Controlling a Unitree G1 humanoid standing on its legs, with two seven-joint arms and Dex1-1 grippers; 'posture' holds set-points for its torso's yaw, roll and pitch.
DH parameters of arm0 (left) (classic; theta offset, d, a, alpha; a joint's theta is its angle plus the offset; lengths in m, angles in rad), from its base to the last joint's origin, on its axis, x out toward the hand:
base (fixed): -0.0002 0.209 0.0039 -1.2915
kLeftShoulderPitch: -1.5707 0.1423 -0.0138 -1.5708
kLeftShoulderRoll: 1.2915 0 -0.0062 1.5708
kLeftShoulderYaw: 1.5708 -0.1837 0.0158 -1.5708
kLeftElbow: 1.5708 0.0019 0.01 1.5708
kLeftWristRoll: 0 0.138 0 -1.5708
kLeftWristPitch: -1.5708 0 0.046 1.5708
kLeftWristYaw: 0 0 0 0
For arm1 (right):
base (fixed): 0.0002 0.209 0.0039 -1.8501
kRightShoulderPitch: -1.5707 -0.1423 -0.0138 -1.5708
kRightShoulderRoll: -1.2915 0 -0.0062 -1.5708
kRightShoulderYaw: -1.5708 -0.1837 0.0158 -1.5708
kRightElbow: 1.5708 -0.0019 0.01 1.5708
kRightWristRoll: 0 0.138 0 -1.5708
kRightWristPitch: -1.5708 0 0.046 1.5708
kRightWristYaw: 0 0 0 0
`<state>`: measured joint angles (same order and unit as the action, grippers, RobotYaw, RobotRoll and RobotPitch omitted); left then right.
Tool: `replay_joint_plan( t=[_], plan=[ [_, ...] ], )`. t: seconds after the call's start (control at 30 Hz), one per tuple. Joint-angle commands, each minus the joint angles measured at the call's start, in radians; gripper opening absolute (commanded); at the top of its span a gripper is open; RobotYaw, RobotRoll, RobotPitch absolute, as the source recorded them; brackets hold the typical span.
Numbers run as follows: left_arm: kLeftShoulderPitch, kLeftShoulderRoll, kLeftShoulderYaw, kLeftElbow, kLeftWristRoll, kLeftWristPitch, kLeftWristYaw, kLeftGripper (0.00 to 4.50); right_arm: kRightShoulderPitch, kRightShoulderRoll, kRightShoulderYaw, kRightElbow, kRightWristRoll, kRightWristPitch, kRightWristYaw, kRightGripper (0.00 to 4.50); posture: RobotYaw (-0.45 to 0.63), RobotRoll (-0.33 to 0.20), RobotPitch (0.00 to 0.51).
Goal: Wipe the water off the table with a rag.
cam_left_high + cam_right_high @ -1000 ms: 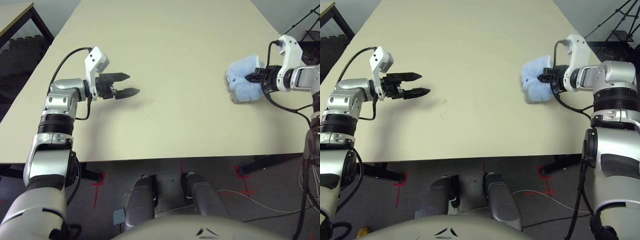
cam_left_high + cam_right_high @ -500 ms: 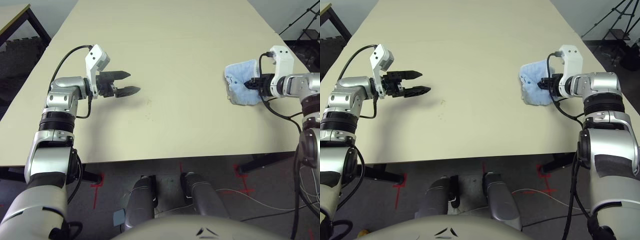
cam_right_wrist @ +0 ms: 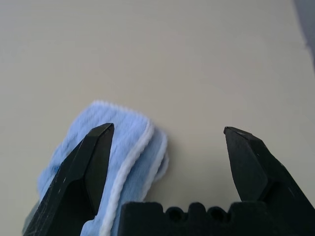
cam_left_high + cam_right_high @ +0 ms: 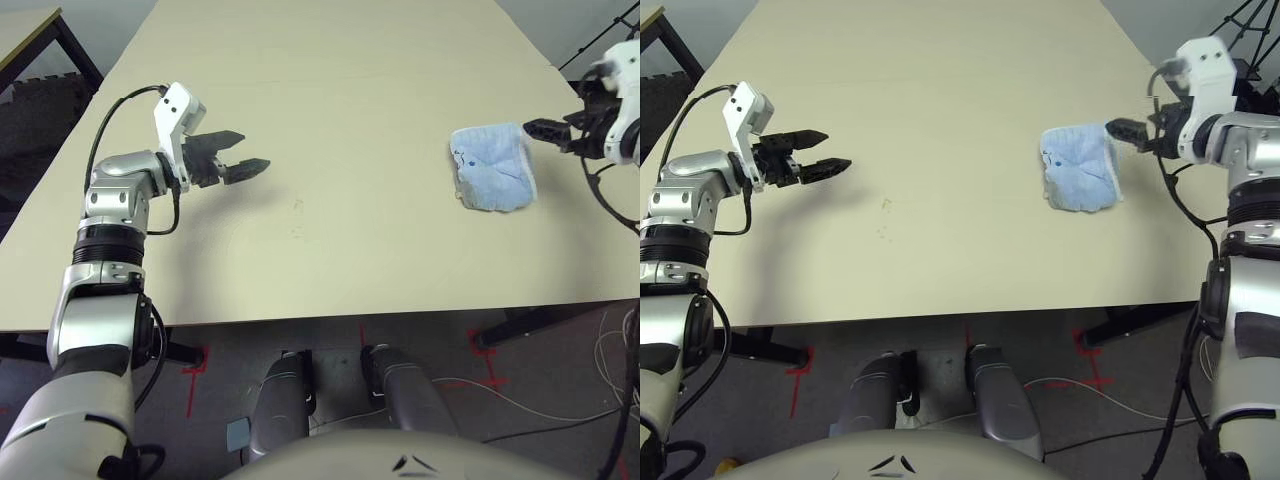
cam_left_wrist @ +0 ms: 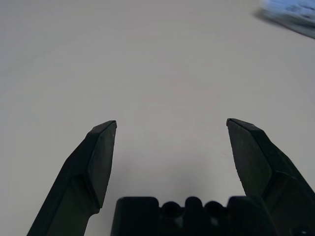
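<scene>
With your right gripper [image 3: 165, 135] spread wide and empty just beside the rag [image 4: 490, 168], and your left gripper [image 4: 242, 166] spread over bare worktop [image 4: 330, 90], nothing is held. The rag lies flat near the worktop's right edge. Close from here and you could pinch only the white edging, or nudge the cloth off the side. I count one rag and two grippers; faint specks near the middle may be the water, though I cannot tell.

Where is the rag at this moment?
In the eye views, the rag lies flat on the table, on the robot's right side, just beside the open right pincer, which is not holding it.
</scene>
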<state>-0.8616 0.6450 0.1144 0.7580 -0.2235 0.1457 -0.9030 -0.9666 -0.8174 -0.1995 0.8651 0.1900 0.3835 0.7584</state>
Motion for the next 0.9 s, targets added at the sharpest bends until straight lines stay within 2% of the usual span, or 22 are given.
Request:
replay_joint_plan(
  t=[0.03, 0.2, 0.43, 0.9],
  plan=[
    [0.013, -0.025, 0.072, 0.039, 0.021, -0.093, 0.207, 4.5, 0.078, 0.03, -0.093, -0.001, 0.049, -0.173, -0.047, 4.46, -0.17, 0.0, 0.153],
    [0.083, -0.073, 0.165, 0.03, 0.02, -0.191, 0.469, 4.5, 0.171, 0.095, -0.178, -0.035, 0.089, -0.344, -0.12, 4.46, -0.16, 0.0, 0.164],
    [0.167, -0.106, 0.226, -0.019, 0.013, -0.229, 0.655, 4.5, 0.227, 0.162, -0.252, -0.034, 0.136, -0.455, -0.229, 4.46, -0.13, 0.0, 0.175],
    [0.168, -0.097, 0.23, 0.007, 0.016, -0.243, 0.688, 4.5, 0.247, 0.192, -0.294, -0.002, 0.182, -0.481, -0.301, 4.46, -0.13, 0.0, 0.19]
  ],
)
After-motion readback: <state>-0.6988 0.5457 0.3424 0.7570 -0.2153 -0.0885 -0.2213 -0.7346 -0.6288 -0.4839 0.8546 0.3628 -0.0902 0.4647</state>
